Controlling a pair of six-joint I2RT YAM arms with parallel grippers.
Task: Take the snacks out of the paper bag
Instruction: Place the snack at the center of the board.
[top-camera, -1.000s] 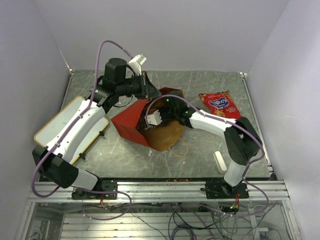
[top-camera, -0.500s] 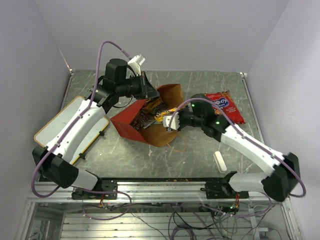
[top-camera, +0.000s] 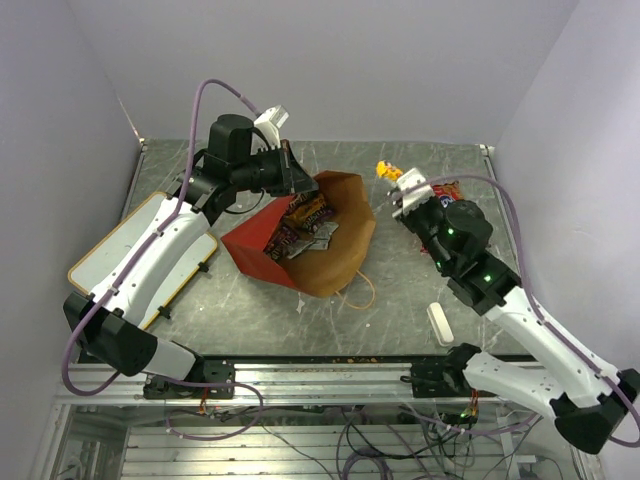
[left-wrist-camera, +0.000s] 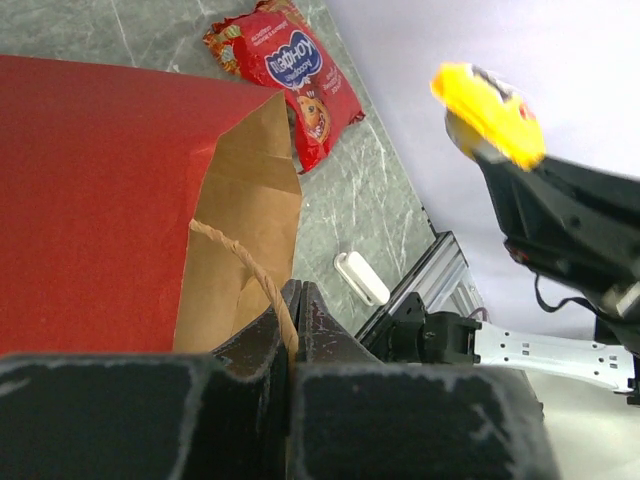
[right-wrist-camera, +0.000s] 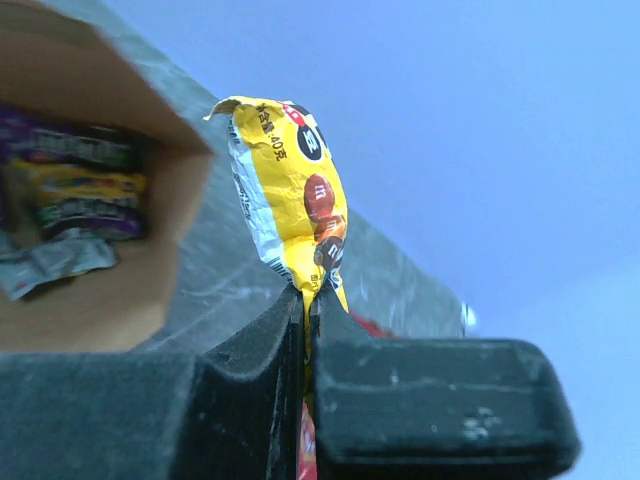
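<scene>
Right gripper (right-wrist-camera: 305, 295) is clamping yellow wrapper (right-wrist-camera: 295, 200), holding it aloft right of bag (top-camera: 262, 243), near red packet (left-wrist-camera: 290, 70) lying on table far right. Left gripper (left-wrist-camera: 292, 300) is pinching handle (left-wrist-camera: 245, 265) at bag's far rim. Other wrappers (top-camera: 302, 225) are lying inside bag.

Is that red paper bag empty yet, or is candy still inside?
Not empty: the paper bag lies tipped on its side, and several small wrappers show in its open mouth.
</scene>
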